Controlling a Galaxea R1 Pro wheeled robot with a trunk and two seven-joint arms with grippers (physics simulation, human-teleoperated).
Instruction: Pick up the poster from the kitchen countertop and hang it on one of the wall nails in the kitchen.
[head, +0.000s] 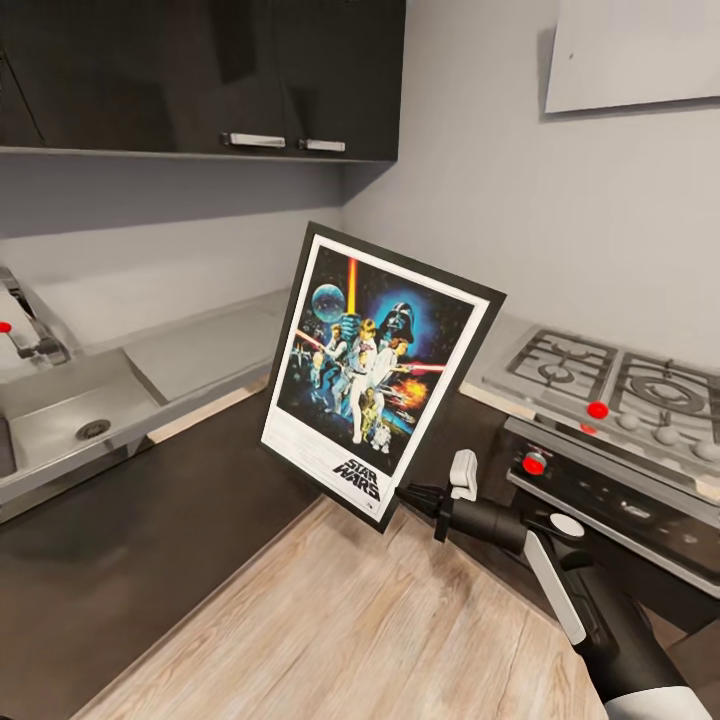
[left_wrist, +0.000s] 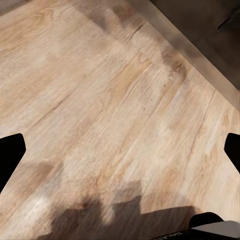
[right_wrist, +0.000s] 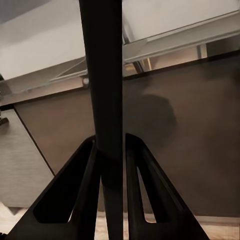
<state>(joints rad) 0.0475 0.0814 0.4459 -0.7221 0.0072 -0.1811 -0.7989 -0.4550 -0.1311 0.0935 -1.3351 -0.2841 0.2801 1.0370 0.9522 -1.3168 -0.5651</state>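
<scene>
The poster (head: 375, 368), a black-framed Star Wars print with a white border, hangs tilted in the air in front of the counter corner. My right gripper (head: 415, 497) is shut on its lower right edge. In the right wrist view the poster (right_wrist: 102, 75) runs edge-on as a dark bar between the two fingers (right_wrist: 82, 175) of the right gripper (right_wrist: 111, 150). The pale grey kitchen countertop (head: 200, 350) lies behind and to the left of the poster. My left gripper (left_wrist: 120, 150) is open over the wood-plank floor (left_wrist: 110, 100), with only its dark fingertips (left_wrist: 9, 155) at the frame's sides.
A steel sink (head: 70, 420) with a tap sits at the left. A gas hob (head: 610, 375) over an oven front with red knobs (head: 534, 464) stands at the right. Dark wall cabinets (head: 200, 70) hang above. A white panel (head: 635, 50) is on the right wall.
</scene>
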